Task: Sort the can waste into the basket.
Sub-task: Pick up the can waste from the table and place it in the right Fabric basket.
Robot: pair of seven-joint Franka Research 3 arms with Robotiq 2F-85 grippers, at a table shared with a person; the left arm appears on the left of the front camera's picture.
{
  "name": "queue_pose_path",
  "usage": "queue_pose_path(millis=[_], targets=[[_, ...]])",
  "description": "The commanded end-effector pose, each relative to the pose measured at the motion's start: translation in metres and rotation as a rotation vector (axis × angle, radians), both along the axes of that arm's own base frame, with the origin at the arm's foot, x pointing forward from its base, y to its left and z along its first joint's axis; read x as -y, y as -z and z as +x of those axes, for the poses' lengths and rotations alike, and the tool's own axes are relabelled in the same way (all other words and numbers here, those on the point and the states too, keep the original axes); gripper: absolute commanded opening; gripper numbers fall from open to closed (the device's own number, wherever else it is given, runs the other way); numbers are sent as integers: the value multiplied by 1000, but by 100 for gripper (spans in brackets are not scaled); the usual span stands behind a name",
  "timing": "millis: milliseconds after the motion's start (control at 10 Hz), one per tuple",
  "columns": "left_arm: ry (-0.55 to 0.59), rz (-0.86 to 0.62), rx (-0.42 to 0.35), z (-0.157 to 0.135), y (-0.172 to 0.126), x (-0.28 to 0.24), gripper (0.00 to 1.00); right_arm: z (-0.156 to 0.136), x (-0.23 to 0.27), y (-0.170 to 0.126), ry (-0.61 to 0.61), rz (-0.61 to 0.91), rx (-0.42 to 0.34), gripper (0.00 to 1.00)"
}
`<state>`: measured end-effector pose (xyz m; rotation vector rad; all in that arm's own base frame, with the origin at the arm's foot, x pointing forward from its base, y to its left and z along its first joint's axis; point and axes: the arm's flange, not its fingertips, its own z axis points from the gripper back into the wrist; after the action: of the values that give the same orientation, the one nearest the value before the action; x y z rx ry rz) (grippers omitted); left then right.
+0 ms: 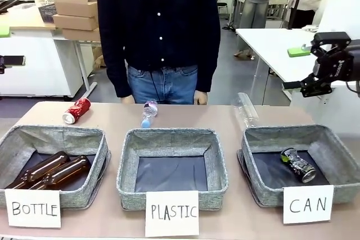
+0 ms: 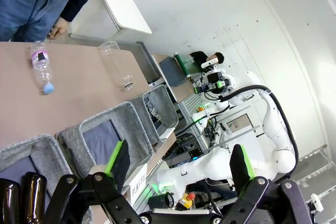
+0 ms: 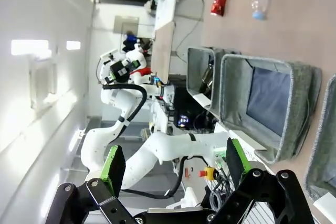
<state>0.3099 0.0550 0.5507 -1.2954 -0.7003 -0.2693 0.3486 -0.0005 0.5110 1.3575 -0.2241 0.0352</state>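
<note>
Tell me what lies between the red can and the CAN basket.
Along the table, the red can is separated from the CAN basket by the blue-capped plastic bottle, the PLASTIC basket and the clear bottle lying by the CAN basket's far left corner. A carry lifted over them looks unobstructed.

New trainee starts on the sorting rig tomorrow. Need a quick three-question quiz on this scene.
1. True or false: the red can lies in the CAN basket.
2. Which basket holds nothing? A) BOTTLE basket B) PLASTIC basket C) CAN basket
3. Fill in: the CAN basket holds one ___ can.
Key: 1 false, it lies on the table. 2 B. 3 black, the black can.
</note>
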Motion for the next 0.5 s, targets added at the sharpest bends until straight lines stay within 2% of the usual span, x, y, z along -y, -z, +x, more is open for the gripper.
queue_pose_path(millis=[0, 400], targets=[[4, -17, 27, 1, -1, 2, 100, 1, 11, -1, -12, -4, 21, 100], [4, -17, 27, 1, -1, 2, 100, 1, 11, -1, -12, -4, 21, 100]])
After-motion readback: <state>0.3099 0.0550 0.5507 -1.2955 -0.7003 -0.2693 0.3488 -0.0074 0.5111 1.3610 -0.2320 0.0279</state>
